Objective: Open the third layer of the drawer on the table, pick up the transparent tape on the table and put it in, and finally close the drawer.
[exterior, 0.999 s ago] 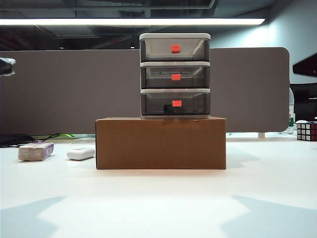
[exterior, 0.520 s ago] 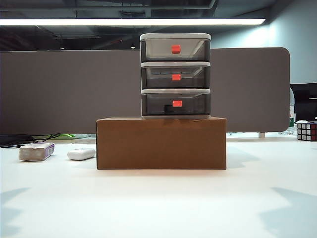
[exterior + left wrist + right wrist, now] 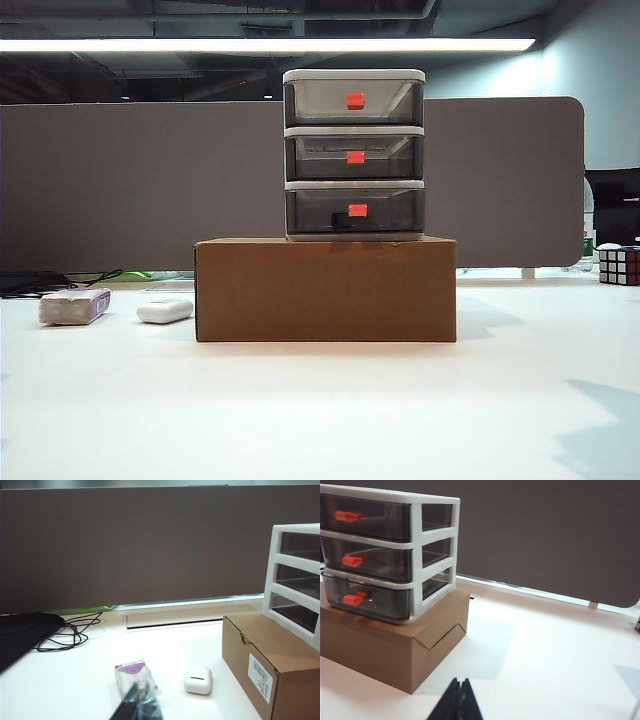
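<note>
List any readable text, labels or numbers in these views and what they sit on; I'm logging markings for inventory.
No text can be read.
White barcode sticker on the brown cardboard box: print too small.
Purple label on the grey block: blurred, unreadable.
Drawer cabinet, white case: no markings seen.

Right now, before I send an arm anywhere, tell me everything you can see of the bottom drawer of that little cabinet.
The third layer is the lowest of three smoky-grey translucent plastic trays in the light grey frame of the drawer. It looks pushed fully in, flush with the two above. A small red handle sits at front centre. A dark shape shows through the front, beside the handle; what it is cannot be told. The cabinet stands upright on the brown cardboard box. Neither gripper touches it.
</note>
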Tool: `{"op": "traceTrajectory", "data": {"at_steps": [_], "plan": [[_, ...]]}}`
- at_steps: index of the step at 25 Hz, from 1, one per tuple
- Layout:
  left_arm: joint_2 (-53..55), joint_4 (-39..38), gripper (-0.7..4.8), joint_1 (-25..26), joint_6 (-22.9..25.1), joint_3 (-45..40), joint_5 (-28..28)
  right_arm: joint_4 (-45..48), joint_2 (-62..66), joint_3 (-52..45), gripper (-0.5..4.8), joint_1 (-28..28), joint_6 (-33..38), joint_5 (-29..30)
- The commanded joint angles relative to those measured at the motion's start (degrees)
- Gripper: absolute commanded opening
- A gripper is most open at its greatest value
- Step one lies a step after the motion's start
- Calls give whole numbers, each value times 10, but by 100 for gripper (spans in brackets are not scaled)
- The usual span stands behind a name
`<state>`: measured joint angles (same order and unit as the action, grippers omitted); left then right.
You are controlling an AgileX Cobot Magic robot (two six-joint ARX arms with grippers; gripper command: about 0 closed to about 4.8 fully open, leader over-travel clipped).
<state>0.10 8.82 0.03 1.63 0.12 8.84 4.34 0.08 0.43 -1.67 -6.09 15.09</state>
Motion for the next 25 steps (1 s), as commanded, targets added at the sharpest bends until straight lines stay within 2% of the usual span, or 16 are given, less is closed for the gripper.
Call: {"op": "traceTrajectory", "data": {"at_steps": [1,4,10,25], "plan": [[0,2,-6,1,-1,4,-16,6,-1,-2,-1,0,6,-16],[0,3,-6,1,0,3,-39,6,-1,-2,-1,0,6,-55],[0,-10,-6,1,-1,3,-37,6,-1,-2,-1,0,21,-127],[0,-16,-6,1,-1,3,-36,5,-1,-2,-1,0,20,-124]]}}
